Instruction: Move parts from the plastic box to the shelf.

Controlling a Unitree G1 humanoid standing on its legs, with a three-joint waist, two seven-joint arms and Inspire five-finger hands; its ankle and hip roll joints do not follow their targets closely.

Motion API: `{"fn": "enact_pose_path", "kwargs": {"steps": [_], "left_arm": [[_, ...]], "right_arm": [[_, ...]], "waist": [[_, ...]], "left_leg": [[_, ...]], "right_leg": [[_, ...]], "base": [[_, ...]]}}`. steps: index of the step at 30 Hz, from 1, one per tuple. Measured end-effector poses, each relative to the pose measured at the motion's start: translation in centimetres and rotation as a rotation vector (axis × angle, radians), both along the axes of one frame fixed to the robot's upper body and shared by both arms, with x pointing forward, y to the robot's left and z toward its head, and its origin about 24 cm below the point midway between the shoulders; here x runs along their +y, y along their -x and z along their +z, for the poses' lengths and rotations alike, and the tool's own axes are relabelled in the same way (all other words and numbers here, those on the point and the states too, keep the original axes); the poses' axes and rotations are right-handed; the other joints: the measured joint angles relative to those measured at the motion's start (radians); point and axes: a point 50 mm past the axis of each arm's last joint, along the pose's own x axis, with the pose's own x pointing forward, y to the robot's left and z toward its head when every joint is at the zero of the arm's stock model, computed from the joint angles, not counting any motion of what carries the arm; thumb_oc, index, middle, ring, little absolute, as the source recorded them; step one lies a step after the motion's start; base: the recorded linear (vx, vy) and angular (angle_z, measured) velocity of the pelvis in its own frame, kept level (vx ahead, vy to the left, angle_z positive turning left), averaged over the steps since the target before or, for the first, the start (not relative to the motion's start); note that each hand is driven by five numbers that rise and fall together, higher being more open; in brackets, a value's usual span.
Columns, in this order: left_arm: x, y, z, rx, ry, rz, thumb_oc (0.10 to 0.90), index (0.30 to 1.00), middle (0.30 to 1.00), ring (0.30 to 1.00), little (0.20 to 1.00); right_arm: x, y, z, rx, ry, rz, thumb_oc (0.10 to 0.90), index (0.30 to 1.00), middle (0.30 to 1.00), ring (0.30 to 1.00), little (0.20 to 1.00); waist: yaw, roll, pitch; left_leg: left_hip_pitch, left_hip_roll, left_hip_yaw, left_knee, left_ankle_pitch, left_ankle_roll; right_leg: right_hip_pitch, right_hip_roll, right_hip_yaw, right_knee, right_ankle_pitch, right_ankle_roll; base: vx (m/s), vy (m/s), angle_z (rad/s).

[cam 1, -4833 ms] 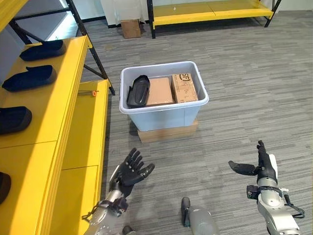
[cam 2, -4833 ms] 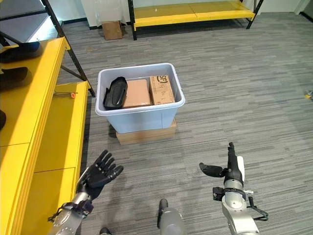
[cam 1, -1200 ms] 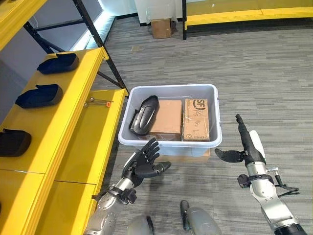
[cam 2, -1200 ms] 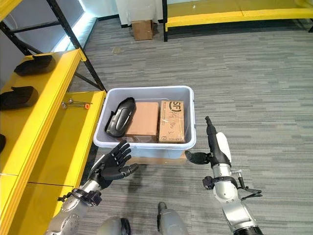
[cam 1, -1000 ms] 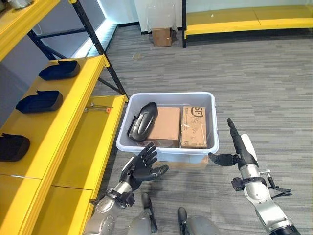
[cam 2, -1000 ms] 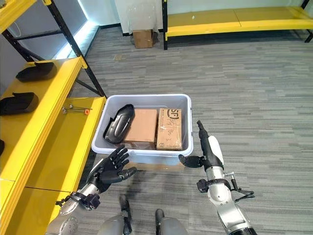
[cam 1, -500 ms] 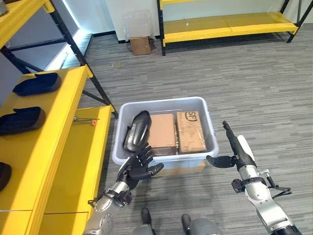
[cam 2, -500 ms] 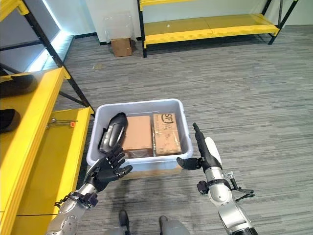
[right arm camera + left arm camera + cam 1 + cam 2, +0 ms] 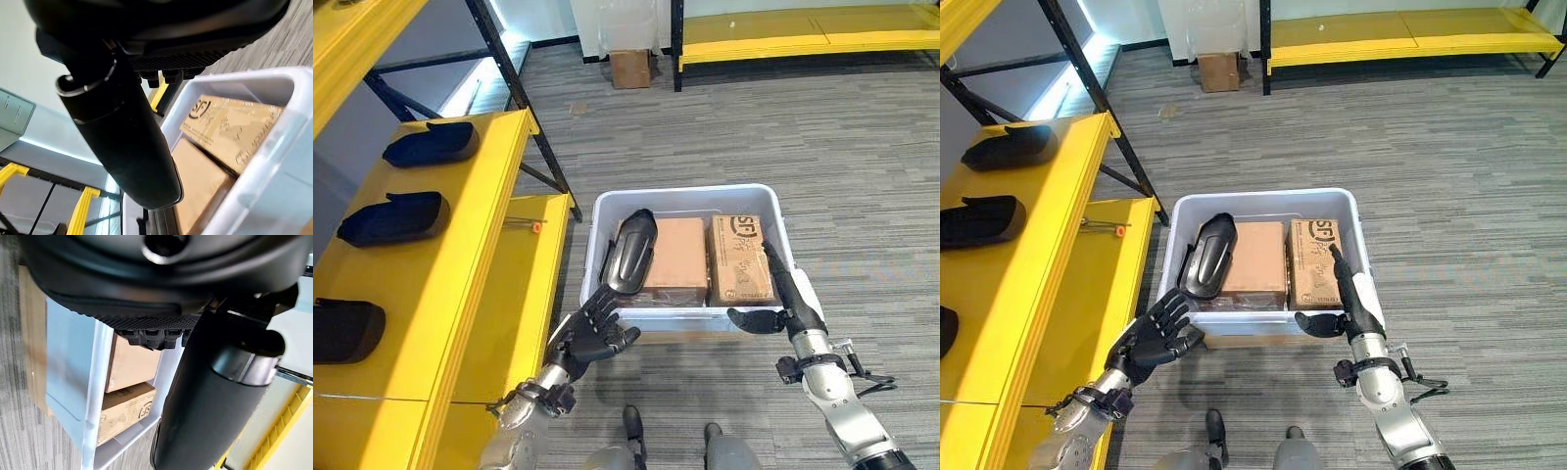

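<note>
A pale plastic box [image 9: 605,212] stands on the floor on a flat cardboard base, right in front of me. Inside lie a black curved part [image 9: 630,253] on the left and two brown cartons [image 9: 677,258] [image 9: 740,259] beside it. My left hand [image 9: 593,333] hovers open just outside the box's near left corner. My right hand [image 9: 788,305] stays open at the near right rim, fingers straight, thumb pointing inward. The box rim [image 9: 100,382] and cartons [image 9: 230,125] show past each hand in the wrist views.
A yellow shelf [image 9: 460,245] runs along my left, its upper level carrying three dark parts [image 9: 431,143] [image 9: 394,217] [image 9: 344,330]. A small tool [image 9: 524,226] rests on the lower level. A cardboard box [image 9: 628,68] and a yellow rack [image 9: 803,34] stand at the back.
The camera has shifted, so the box now sits closer and more central. Both open hands have come up to the box's near rim, one at each corner.
</note>
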Motion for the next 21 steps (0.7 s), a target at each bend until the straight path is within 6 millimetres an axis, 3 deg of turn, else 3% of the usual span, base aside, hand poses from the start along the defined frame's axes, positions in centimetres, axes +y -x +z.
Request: {"fn": "enact_pose_path", "kwargs": {"steps": [8, 12, 13, 14, 15, 16, 17, 19, 21], "left_arm": [[-0.1, -0.9, 1.0, -0.047, -0.036, -0.054, 0.900, 1.000, 1.000, 1.000, 1.000], [-0.1, -1.4, 1.5, -0.035, -0.043, -0.083, 0.900, 1.000, 1.000, 1.000, 1.000], [-0.1, -1.3, 1.3, -0.011, -0.030, -0.087, 0.900, 1.000, 1.000, 1.000, 1.000], [-0.3, -0.7, 1.0, 0.009, -0.025, -0.100, 0.900, 1.000, 1.000, 1.000, 1.000], [-0.2, -0.6, 1.1, 0.008, -0.025, -0.105, 0.900, 1.000, 1.000, 1.000, 1.000], [-0.2, -0.5, 1.1, 0.018, -0.020, -0.106, 0.900, 1.000, 1.000, 1.000, 1.000], [0.0, -0.5, 1.0, 0.023, -0.021, -0.101, 0.900, 1.000, 1.000, 1.000, 1.000], [0.0, -0.3, 0.8, 0.031, -0.018, -0.100, 0.900, 1.000, 1.000, 1.000, 1.000], [0.2, 0.0, 0.7, 0.040, -0.034, -0.109, 0.900, 1.000, 1.000, 1.000, 1.000]], "right_arm": [[0.1, -0.2, 0.4, -0.041, 0.005, -0.028, 0.900, 1.000, 1.000, 1.000, 1.000], [0.5, -0.3, 0.4, -0.053, -0.021, -0.035, 0.900, 1.000, 1.000, 1.000, 1.000], [0.8, -0.4, 0.5, -0.058, -0.031, -0.034, 0.900, 1.000, 1.000, 1.000, 1.000], [0.8, -0.1, 0.2, -0.050, -0.032, -0.029, 0.900, 1.000, 1.000, 1.000, 1.000], [0.9, 0.0, 0.2, -0.052, -0.034, -0.026, 0.900, 1.000, 1.000, 1.000, 1.000], [0.9, 0.2, -0.1, -0.034, -0.037, -0.018, 0.900, 1.000, 1.000, 1.000, 1.000], [1.1, 0.2, -0.3, -0.023, -0.045, -0.010, 0.900, 1.000, 1.000, 1.000, 1.000], [1.1, 0.6, -0.8, 0.014, -0.045, -0.001, 0.900, 1.000, 1.000, 1.000, 1.000], [1.8, 0.6, -1.2, 0.036, -0.049, 0.032, 0.900, 1.000, 1.000, 1.000, 1.000]], "waist": [[0.036, -0.029, -0.011], [0.032, -0.036, -0.015], [0.024, -0.047, -0.015], [-0.001, -0.045, -0.028], [0.000, -0.046, -0.028], [-0.001, -0.057, -0.032], [0.005, -0.062, -0.033], [-0.002, -0.073, -0.039], [0.020, -0.095, -0.052]], "left_leg": [[-0.004, -0.020, 0.017, 0.054, -0.059, 0.028], [-0.006, -0.022, 0.035, 0.073, -0.084, 0.048], [0.010, -0.035, 0.042, 0.073, -0.100, 0.058], [0.021, -0.040, 0.045, 0.050, -0.102, 0.060], [0.017, -0.040, 0.048, 0.045, -0.100, 0.058], [0.018, -0.044, 0.064, 0.035, -0.097, 0.056], [0.016, -0.046, 0.067, 0.034, -0.089, 0.047], [0.021, -0.044, 0.051, 0.031, -0.078, 0.057], [0.022, -0.035, 0.039, 0.023, -0.072, 0.044]], "right_leg": [[0.019, -0.022, 0.001, -0.006, 0.008, 0.010], [-0.100, -0.032, -0.049, 0.221, 0.013, 0.014], [-0.207, -0.047, -0.021, 0.423, 0.035, 0.017], [-0.276, -0.059, 0.002, 0.431, 0.016, 0.012], [-0.293, -0.067, -0.002, 0.346, 0.016, 0.014], [-0.288, -0.100, -0.026, 0.084, 0.074, 0.038], [-0.280, -0.102, -0.025, -0.012, 0.111, 0.045], [-0.246, -0.113, -0.003, -0.125, 0.180, 0.051], [-0.186, -0.124, -0.046, -0.165, 0.257, 0.042]], "base": [[0.11, 0.174, -0.04], [0.09, 0.118, -0.21], [0.14, -0.113, -0.29], [0.15, -0.215, -0.32], [0.13, -0.374, -0.19], [0.06, -0.274, -0.18], [0.02, -0.282, 0.00], [-0.01, -0.169, 0.32], [-0.01, -0.086, 0.30]]}}
